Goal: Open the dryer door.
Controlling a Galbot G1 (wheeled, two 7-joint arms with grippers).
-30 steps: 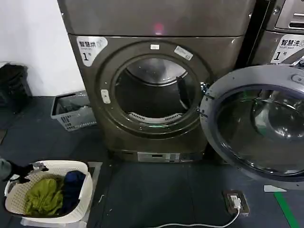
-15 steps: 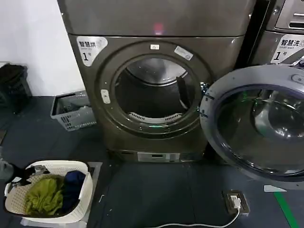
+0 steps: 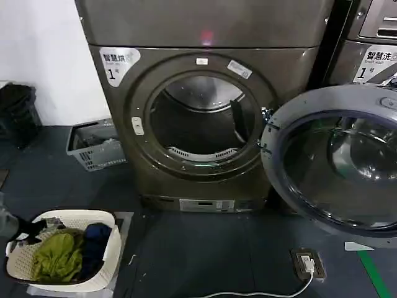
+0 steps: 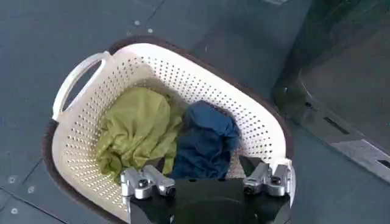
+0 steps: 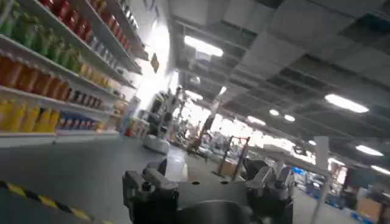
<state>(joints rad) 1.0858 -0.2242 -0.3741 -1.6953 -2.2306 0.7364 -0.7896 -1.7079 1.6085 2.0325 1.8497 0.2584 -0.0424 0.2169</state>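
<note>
Jaws on the left gripper (image 4: 206,182) stand wide and hold nothing; it hangs over the white laundry basket (image 4: 79,115), just above the green garment (image 4: 137,131) and the blue garment (image 4: 207,137); in the head view it sits low at the robot's far left by the basket rim (image 3: 17,236). Right gripper (image 5: 207,185): jaws wide too, empty, pointed up at ceiling and shelves, so that arm looks parked and off the job.

Step, as I judge it: opening is effectively done; the dryer door (image 3: 335,158) is already swung out to the robot's right on its hinge, drum opening (image 3: 198,118) fully exposed; next move probably calls for nothing more on the door, at most a retract or a switch to the clothes.

Room, left to right: grey crate (image 3: 93,144) on the floor beside the dryer's left flank; bare floor in front of the drum; door edge juts into the right-side path; floor socket (image 3: 309,266) and its cable lie under the door, a snag risk for a low sweep.
</note>
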